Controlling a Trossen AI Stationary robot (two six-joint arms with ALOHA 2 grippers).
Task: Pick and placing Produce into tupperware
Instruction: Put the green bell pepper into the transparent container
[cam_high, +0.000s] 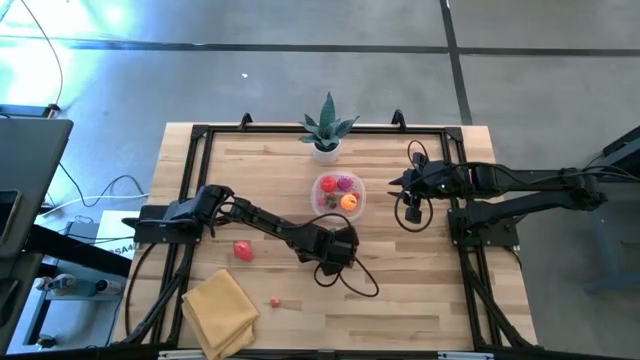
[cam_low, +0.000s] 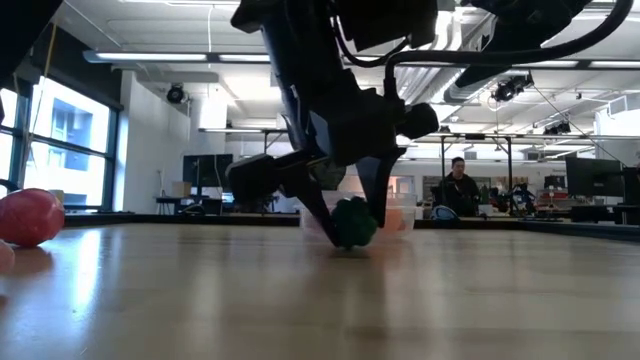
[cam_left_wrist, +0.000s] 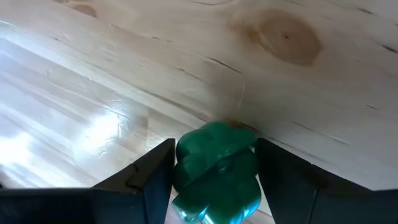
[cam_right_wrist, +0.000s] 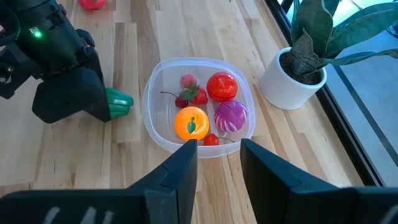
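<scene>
My left gripper (cam_high: 338, 248) (cam_left_wrist: 216, 186) is down at the table's middle, just near of the tupperware, shut on a green toy vegetable (cam_left_wrist: 217, 174) (cam_low: 352, 222) (cam_right_wrist: 119, 102). The tupperware (cam_high: 338, 193) (cam_right_wrist: 155, 87) is a clear rounded container. It holds an orange fruit (cam_right_wrist: 191, 122), a red one (cam_right_wrist: 222, 86), a purple one (cam_right_wrist: 231, 115) and small red berries (cam_right_wrist: 189, 93). A red fruit (cam_high: 243, 250) (cam_low: 28, 216) and a small pink piece (cam_high: 275, 301) lie on the table's left half. My right gripper (cam_high: 410, 203) (cam_right_wrist: 217, 163) hovers open, right of the tupperware. My left gripper pinches the green vegetable across its sides (cam_left_wrist: 186, 168), one finger on each flank. The fingers (cam_low: 385, 205) come from above, pointing down with a slant. The piece sits low between the fingertips, its underside at the table top; whether it is lifted clear I cannot tell.
A potted plant (cam_high: 327, 130) (cam_right_wrist: 298, 68) stands at the far edge behind the tupperware. A folded yellow cloth (cam_high: 220, 310) lies at the near left corner. A black frame (cam_high: 200, 135) borders the table. Bare wood lies near and right of my left gripper. A person (cam_low: 458, 190) sits in the room behind.
</scene>
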